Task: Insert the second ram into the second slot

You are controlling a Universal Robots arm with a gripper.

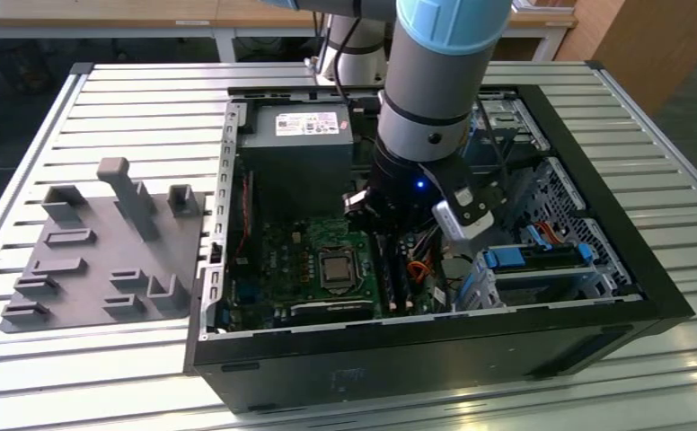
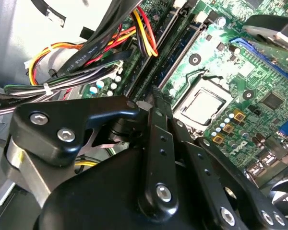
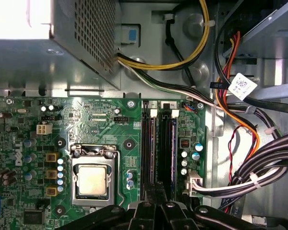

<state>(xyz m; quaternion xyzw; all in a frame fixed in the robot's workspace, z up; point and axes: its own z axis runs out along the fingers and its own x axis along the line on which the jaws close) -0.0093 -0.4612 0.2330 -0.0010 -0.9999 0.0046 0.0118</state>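
Robot arm reaching into an open computer case, its gripper (image 1: 387,208) low over the motherboard's memory slots (image 3: 159,148).

The second ram (image 3: 173,151) stands in the slot nearer the cables (image 3: 259,163) (dark stick, beside the processor socket (image 3: 92,178)); the fingers do not grip it. Judged risk: pressing while it sits tilted could jam it or leave one end unlatched.

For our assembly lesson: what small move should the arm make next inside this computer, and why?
Probably a gentle push straight down: the pincer hangs right over the memory slots beside the processor, where a dark-blue stick seems to stand already.
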